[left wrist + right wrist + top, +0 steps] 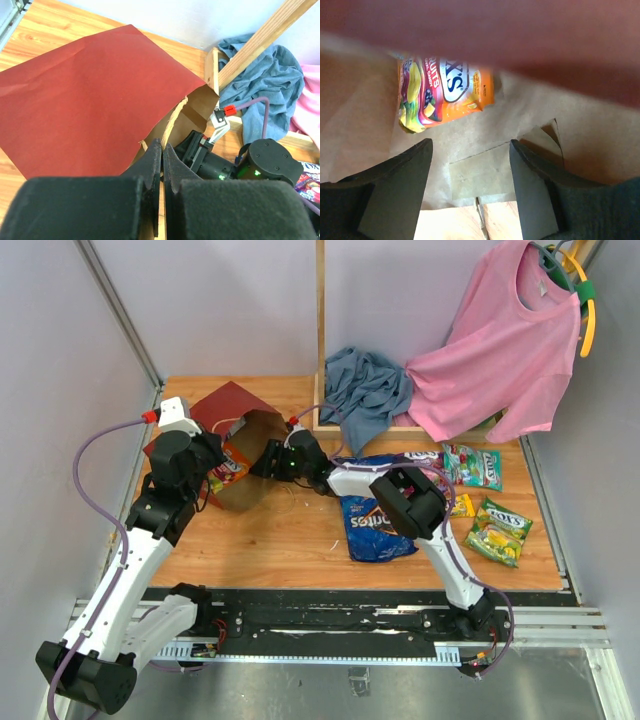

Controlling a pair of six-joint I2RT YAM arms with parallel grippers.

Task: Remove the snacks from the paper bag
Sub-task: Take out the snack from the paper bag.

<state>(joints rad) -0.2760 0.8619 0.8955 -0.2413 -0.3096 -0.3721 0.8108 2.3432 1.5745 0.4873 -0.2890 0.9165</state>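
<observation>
Wooden table point(280, 550): bare planks between pale walls, with the left arm point(130, 560) and the right arm point(445, 550) bolted along its near edge.
Blue chip bag point(375, 525): lies flat on the planks just in front of the right arm's elbow, well outside the paper bag point(235, 405).
Green packet point(500, 532): lies near the table's right edge, with a small yellow packet point(462, 505) just beside it on its left.
Green-and-red packet point(472, 465): lies flat on the wood a little farther back on the right side.
Left gripper point(162, 150): fingers are pressed together, pinching the tan twisted handle of the paper bag.
Right gripper point(470, 145): fingers are spread at the bag's mouth with nothing between them; the orange packet point(445, 90) lies ahead of the tips.
Paper bag: dark red outside and brown within, lying on its side at the table's left, its open mouth facing the right gripper.
Orange packet: inside the bag, resting on the brown paper, apart from both fingers.
Blue garment point(365, 390): crumpled at the back of the table, at the foot of a wooden post point(320, 330).
Pink T-shirt point(500, 350): hangs from a hanger in the far right corner, its hem reaching down to the table.
</observation>
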